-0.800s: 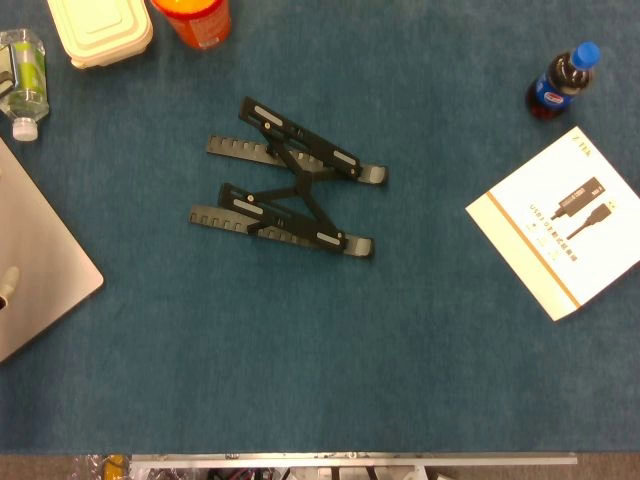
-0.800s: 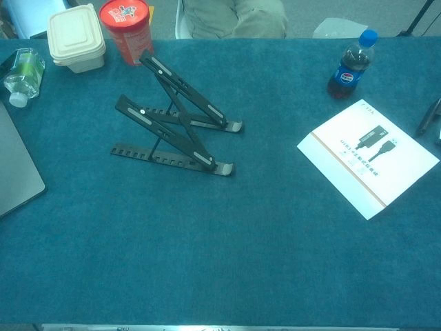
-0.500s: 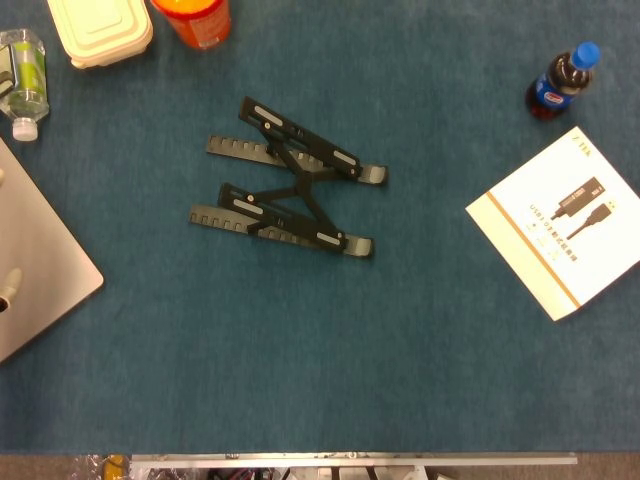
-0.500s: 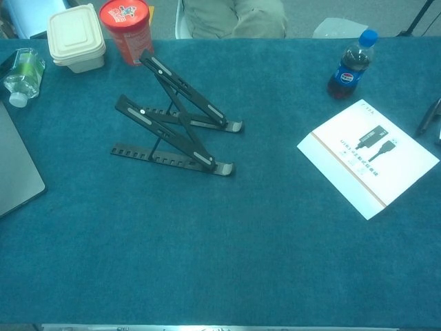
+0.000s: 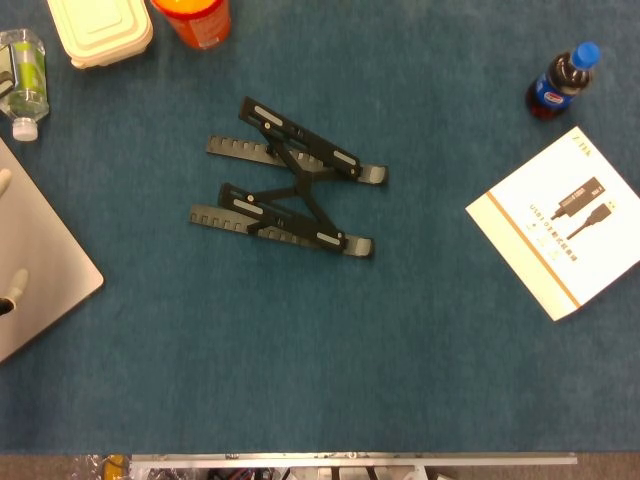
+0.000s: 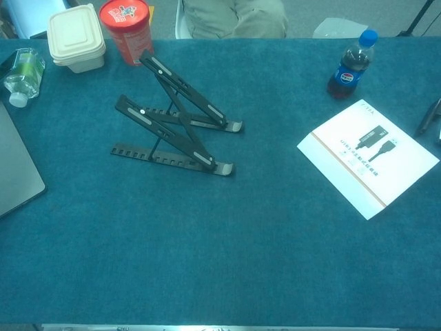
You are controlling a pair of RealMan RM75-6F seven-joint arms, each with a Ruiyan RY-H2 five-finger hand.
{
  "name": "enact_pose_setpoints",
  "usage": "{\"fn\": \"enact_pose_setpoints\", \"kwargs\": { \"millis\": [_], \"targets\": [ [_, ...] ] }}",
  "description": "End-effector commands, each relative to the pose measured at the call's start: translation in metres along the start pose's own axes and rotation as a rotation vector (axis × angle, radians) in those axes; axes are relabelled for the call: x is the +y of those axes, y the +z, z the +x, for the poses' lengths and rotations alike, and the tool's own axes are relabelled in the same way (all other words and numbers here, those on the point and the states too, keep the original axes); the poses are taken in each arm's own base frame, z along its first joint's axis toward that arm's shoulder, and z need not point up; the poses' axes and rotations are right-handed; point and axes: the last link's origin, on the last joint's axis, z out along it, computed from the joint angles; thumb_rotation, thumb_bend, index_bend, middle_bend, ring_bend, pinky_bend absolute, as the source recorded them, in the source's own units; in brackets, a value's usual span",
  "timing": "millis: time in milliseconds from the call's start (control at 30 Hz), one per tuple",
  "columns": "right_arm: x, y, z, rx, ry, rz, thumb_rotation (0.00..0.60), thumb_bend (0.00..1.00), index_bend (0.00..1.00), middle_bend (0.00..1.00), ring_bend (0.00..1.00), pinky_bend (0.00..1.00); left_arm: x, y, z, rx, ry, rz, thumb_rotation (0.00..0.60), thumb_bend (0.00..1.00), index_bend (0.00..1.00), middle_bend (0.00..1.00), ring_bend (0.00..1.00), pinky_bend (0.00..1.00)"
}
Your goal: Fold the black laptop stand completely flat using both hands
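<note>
Nothing of the fold is done yet: the black hinged metal laptop stand (image 5: pixel 285 195) stands fully raised left of centre on the blue cloth-covered table (image 5: pixel 400 350), both scissor frames propped high above their notched base rails. Neither of my hands touches it. Still to do are the whole reach, the grip on both sides and the press flat.

Only pale fingertips of my left hand (image 5: pixel 10 285) show, at the left edge over the grey slab of a closed laptop (image 5: pixel 45 255). Whether those fingers are spread or curled I cannot tell.

A dark sliver at the chest view's right edge may be my right hand (image 6: pixel 428 116), its pose unreadable.

Since the earlier frames the left fingertips have crept slightly further in; the stand has not moved.
</note>
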Motion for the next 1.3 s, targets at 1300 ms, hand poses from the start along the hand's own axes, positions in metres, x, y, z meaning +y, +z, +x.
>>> {"fn": "enact_pose_setpoints", "kwargs": {
  "millis": [1300],
  "targets": [
    [-0.207,0.105,-0.009,-0.156,-0.354,0.906,0.381,0.14,0.18,0.19,0.05,0.06,0.014,0.002,0.004,-0.03,-0.049,-0.055,0.6,0.27,0.06,0.15,0.05,0.07]
  ]
}}
